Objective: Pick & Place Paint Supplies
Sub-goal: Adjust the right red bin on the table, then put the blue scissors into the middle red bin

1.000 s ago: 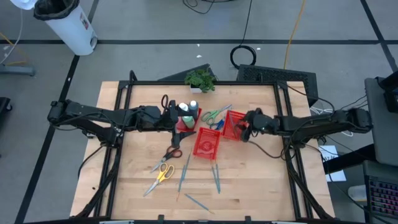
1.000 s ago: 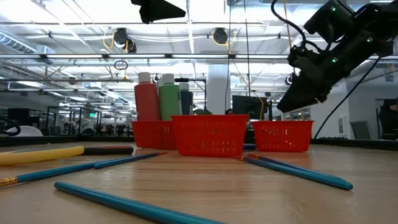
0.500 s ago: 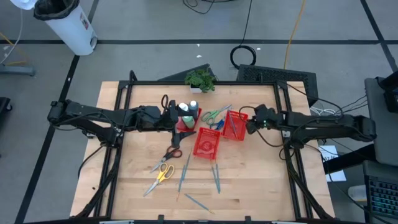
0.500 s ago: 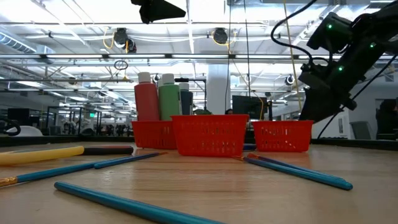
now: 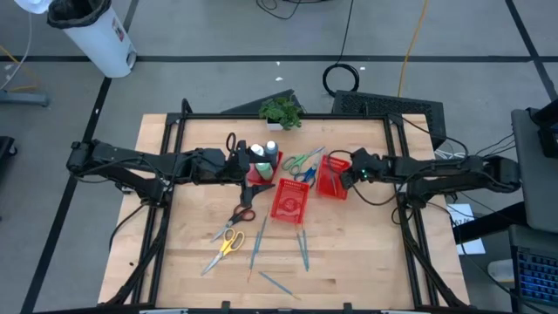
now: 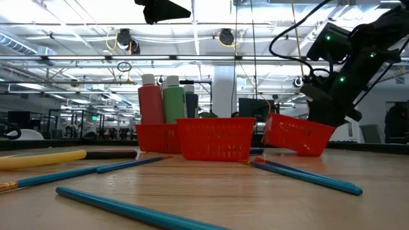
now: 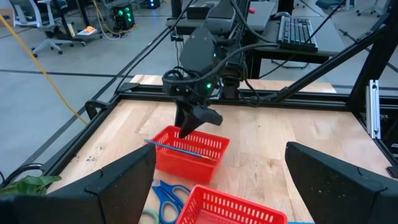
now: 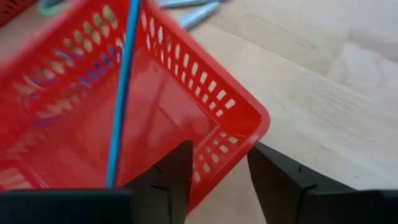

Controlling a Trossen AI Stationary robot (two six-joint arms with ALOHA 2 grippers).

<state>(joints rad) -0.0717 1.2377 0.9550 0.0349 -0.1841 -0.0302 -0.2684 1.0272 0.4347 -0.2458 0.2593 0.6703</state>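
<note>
Three red mesh trays sit near the table's middle. The first tray [image 5: 264,167], at about ten o'clock from the centre, holds the paint bottles: three can be counted, a red-bodied bottle [image 6: 151,100], a green-bodied bottle [image 6: 173,99] and a darker one behind them. The second tray [image 5: 289,201] lies at the centre. The third tray [image 5: 329,176], at two o'clock from the second, is tilted, its far edge lifted off the wood, with one blue brush [image 8: 121,87] lying inside it.

The right gripper [image 5: 350,177] is at that tray's three o'clock wall; its fingers [image 8: 280,177] straddle the mesh wall, one inside and one outside, jaws narrow and closing on the rim. The left gripper [image 5: 245,166] hangs over the bottle tray with its jaws wide, holding nothing.

Scissors, counted from above, come to four: a green-handled pair [image 5: 299,161] and a blue-handled pair [image 5: 302,175] between the first and third trays, a red-handled pair [image 5: 244,213] at eight o'clock from the centre tray, and a yellow-handled pair [image 5: 228,244] further out along the same line.

Loose brushes on the wood number five: two [image 5: 258,241] at seven o'clock of the centre tray, two close together [image 5: 303,249] at six o'clock, and one [image 5: 277,283] near the table's front edge.
</note>
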